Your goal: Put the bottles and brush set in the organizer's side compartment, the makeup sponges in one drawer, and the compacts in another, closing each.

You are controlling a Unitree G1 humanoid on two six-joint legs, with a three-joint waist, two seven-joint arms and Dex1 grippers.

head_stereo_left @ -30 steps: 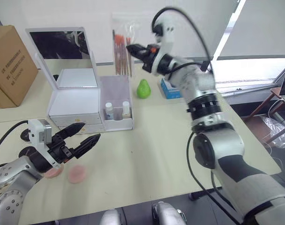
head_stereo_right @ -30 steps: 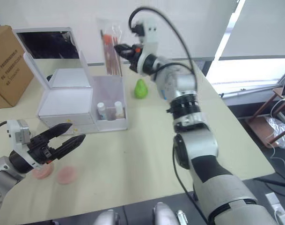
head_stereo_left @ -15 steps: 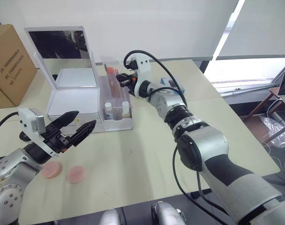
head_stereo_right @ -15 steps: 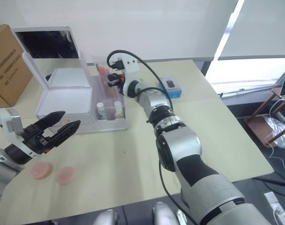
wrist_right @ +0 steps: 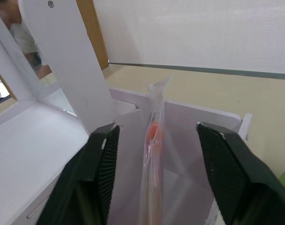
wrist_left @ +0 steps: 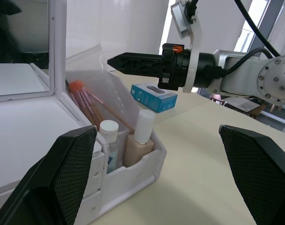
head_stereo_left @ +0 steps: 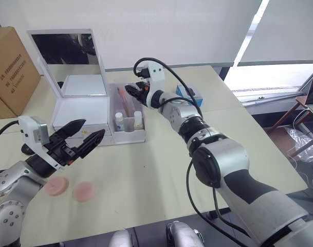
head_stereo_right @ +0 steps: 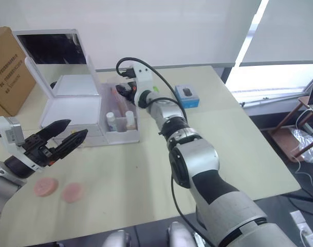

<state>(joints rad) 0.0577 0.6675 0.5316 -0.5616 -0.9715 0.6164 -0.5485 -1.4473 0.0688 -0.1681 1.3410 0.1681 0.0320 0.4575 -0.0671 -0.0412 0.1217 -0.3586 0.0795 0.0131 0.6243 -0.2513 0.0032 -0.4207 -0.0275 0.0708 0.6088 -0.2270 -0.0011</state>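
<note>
— Where does your organizer stand against the arms?

— Between them. The brush set leans bristles-up in the side compartment, just below your right gripper, jaws apart, clamping nothing.

— And the makeup sponges?

— Just below your left gripper, also spread, the nearer arm.

Legible text: none. We note dark printed lines on the cardboard box, too small to read.
</note>
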